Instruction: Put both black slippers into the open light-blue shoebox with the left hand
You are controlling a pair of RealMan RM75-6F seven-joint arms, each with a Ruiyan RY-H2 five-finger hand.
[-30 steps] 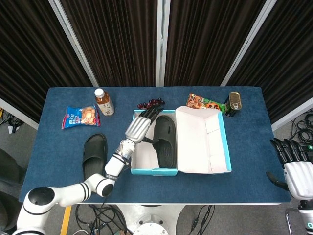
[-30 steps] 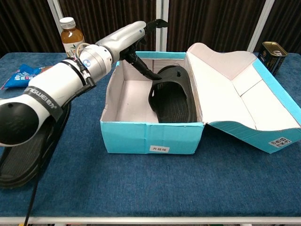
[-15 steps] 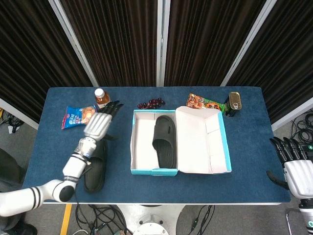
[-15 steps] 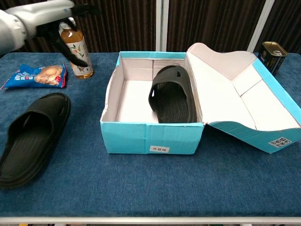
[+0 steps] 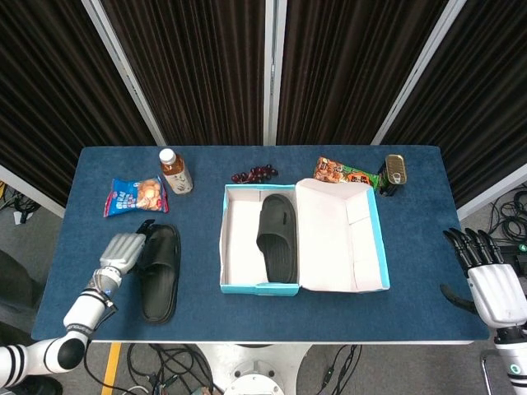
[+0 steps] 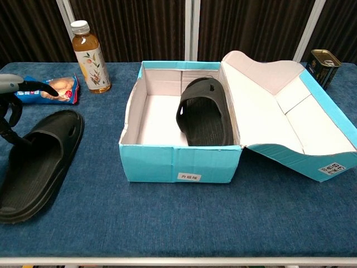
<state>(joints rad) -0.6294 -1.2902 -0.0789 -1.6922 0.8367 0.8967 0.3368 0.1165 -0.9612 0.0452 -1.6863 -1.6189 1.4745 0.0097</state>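
One black slipper (image 5: pixel 277 236) is seen inside the open light-blue shoebox (image 5: pixel 249 287), lying along the right part of the box and leaned against the inner wall on the side of the lid. The second black slipper (image 5: pixel 159 271) is placed on the blue bench (image 5: pixel 412 255), well to the left of the box.

The left hand (image 5: pixel 122 251) is held just beside the left edge of this second slipper, near its toe end. Its dark fingers (image 6: pixel 39 85) are spread apart and nothing is gripped by them; in the chest view they are seen above the toe part of the slipper, but it cannot be told if the slipper is touched.

The right hand (image 5: pixel 486 276) is kept at the right edge of the bench, with the fingers extended and nothing held.

Behind the box, a tea bottle (image 5: pixel 174 171), a blue snack bag (image 5: pixel 134 196), dark grapes (image 5: pixel 254 174), an orange snack packet (image 5: pixel 344 174) and a can (image 5: pixel 394 174) are found on the bench.
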